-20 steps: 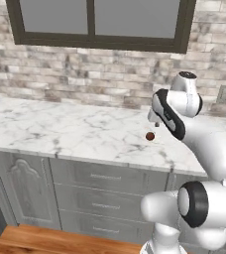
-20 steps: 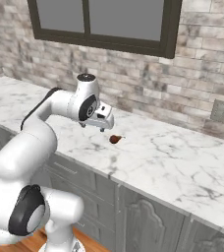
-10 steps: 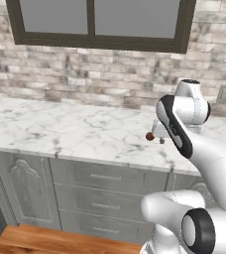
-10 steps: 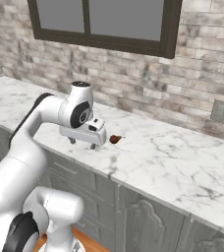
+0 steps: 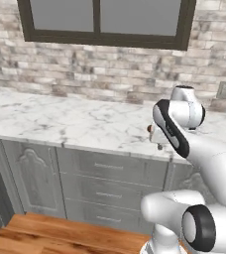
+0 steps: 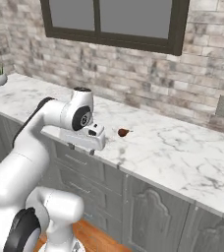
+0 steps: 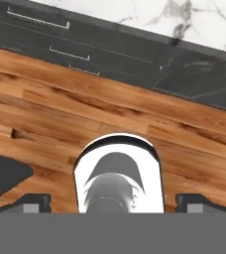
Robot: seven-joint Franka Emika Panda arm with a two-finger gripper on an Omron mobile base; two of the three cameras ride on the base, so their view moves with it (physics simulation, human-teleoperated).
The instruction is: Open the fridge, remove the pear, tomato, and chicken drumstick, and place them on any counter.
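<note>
My gripper point(image 6: 86, 149) hangs at the front edge of the counter point(image 6: 173, 152), pointing down, and its two tips point(image 7: 35, 201) stand wide apart with nothing between them. A small reddish-brown item point(image 6: 123, 132), tomato or drumstick I cannot tell, lies on the counter just behind the hand, about midway between the front edge and the wall.
</note>
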